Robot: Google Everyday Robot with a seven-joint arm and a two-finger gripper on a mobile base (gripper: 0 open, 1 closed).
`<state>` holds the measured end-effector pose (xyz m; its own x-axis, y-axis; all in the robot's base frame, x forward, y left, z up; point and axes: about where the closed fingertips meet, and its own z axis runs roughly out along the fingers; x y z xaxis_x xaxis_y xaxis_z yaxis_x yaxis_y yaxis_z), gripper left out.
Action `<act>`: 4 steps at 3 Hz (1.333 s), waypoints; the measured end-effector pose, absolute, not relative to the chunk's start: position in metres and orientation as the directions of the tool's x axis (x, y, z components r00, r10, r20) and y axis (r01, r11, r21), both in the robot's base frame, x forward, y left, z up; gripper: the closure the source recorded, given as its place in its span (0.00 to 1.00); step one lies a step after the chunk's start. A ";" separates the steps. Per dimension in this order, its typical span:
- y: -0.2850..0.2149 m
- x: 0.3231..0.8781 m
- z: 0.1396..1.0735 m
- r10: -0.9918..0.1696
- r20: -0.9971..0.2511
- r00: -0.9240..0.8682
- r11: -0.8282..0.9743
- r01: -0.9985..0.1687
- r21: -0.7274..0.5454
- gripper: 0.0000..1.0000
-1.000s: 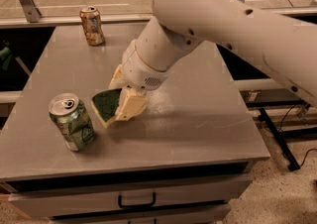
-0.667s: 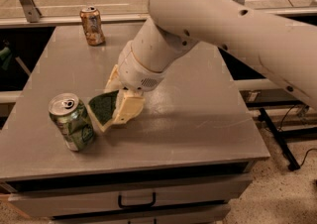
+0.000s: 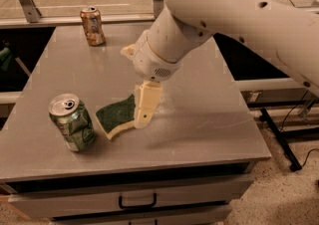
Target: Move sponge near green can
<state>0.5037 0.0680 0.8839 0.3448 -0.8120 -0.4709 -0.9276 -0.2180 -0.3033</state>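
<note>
Camera view.

Sponge [image 3: 115, 115]: flat on table [image 3: 199, 134], dark green face up, pale foam edge toward the front. Down from the tilted, carried pose of a second ago.

Green can [image 3: 72, 122]: upright, just beside the sponge, narrow gap between, not touching.

Gripper [image 3: 143, 112]: just above the sponge's right edge. Clamped or released: released. Wrist higher than before.

Orange-brown can [image 3: 92, 25]: back of table, well apart, unmoved.

Judgement: placement near the can looks achieved, with withdrawal probably remaining.
</note>
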 end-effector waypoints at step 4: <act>-0.117 0.606 0.996 -0.791 -0.603 0.100 0.283 -0.814 -0.507 0.00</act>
